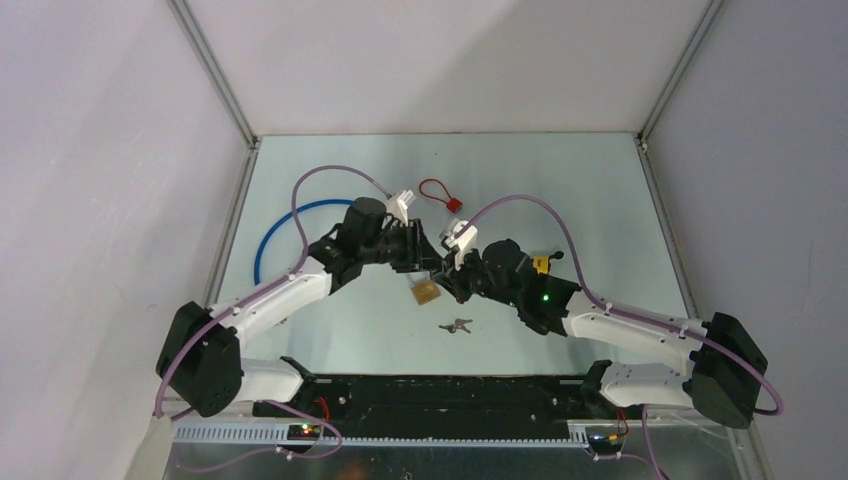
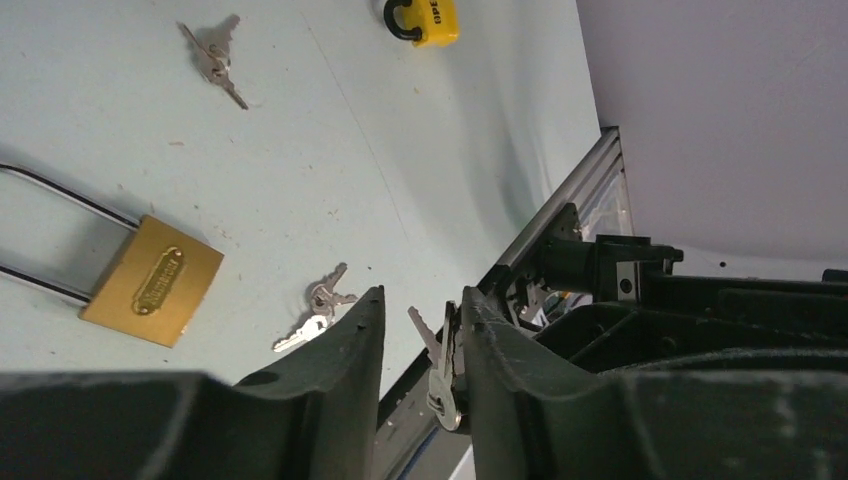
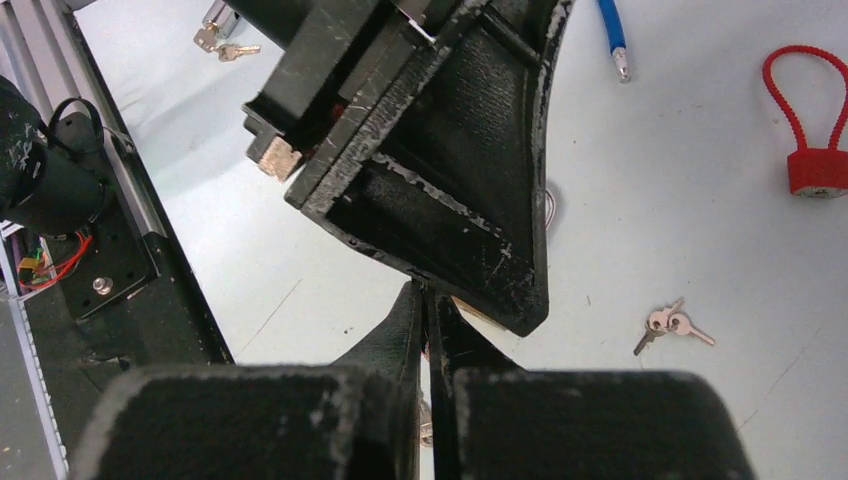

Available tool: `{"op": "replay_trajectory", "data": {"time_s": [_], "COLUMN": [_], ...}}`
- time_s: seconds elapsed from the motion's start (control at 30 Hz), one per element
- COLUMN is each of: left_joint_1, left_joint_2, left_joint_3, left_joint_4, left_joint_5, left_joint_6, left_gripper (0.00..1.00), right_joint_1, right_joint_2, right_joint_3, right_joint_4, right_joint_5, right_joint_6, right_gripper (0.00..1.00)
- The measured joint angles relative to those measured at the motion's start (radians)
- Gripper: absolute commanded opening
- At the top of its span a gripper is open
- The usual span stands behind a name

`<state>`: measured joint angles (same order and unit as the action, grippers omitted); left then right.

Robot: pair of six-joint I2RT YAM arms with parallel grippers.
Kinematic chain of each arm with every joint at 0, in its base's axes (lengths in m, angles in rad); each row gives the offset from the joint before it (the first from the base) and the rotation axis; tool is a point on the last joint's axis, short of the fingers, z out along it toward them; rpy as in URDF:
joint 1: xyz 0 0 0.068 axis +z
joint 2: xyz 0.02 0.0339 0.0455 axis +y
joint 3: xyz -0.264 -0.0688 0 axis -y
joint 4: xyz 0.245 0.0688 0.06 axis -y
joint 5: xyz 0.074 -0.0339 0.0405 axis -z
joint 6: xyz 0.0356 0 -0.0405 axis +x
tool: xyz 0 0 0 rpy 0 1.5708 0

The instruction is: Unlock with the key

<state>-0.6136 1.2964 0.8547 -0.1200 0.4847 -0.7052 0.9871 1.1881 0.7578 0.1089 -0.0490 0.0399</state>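
A brass padlock (image 1: 426, 292) with a long shackle lies on the table below the two meeting grippers; it also shows in the left wrist view (image 2: 150, 280). My left gripper (image 2: 422, 295) is open, its jaws a finger-width apart. A small silver key bunch (image 2: 445, 355) sits between them, against the right-hand finger. My right gripper (image 3: 428, 292) is shut, its tips tucked under the left gripper's finger, with a sliver of metal showing between its fingers. In the top view the left gripper (image 1: 425, 250) and the right gripper (image 1: 447, 268) touch above the padlock.
A loose key pair (image 1: 457, 325) lies near the brass padlock, and another key pair (image 2: 213, 60) lies farther off. A yellow padlock (image 1: 541, 264) sits by the right arm. A red cable lock (image 1: 440, 195) and a blue cable (image 1: 290, 225) lie at the back.
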Motion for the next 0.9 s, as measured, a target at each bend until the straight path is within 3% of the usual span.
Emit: {"op": "replay_trajectory", "data": {"time_s": [0.07, 0.1, 0.17, 0.4, 0.67, 0.8, 0.9], "left_joint_1": [-0.004, -0.006, -0.008, -0.016, -0.027, -0.032, -0.025], "left_joint_2": [0.007, 0.008, 0.008, -0.036, -0.240, -0.293, -0.317], "left_joint_3": [0.000, 0.000, 0.000, 0.000, -0.073, -0.119, -0.141], "left_joint_4": [0.001, 0.000, -0.002, -0.011, 0.048, 0.102, 0.146], "left_joint_5": [0.003, 0.006, 0.011, -0.060, -0.230, -0.276, -0.346], "left_joint_6": [0.005, 0.008, 0.009, 0.033, 0.049, 0.040, 0.039], "left_gripper": [0.18, 0.06, 0.01, 0.00, 0.00, 0.00, 0.00], "right_joint_1": [0.003, 0.007, 0.010, 0.025, 0.034, 0.039, 0.039], "right_joint_2": [0.000, 0.002, 0.005, 0.009, 0.007, 0.006, 0.006], "right_joint_3": [0.000, 0.001, 0.001, 0.005, 0.028, 0.030, 0.030], "right_joint_4": [0.000, 0.000, 0.000, 0.003, 0.060, 0.069, 0.031], "right_joint_5": [0.007, 0.012, 0.019, 0.079, 0.140, 0.161, 0.187], "right_joint_6": [-0.006, -0.010, -0.014, -0.019, -0.014, -0.005, 0.012], "right_gripper": [0.00, 0.00, 0.00, 0.03, 0.08, 0.28, 0.52]}}
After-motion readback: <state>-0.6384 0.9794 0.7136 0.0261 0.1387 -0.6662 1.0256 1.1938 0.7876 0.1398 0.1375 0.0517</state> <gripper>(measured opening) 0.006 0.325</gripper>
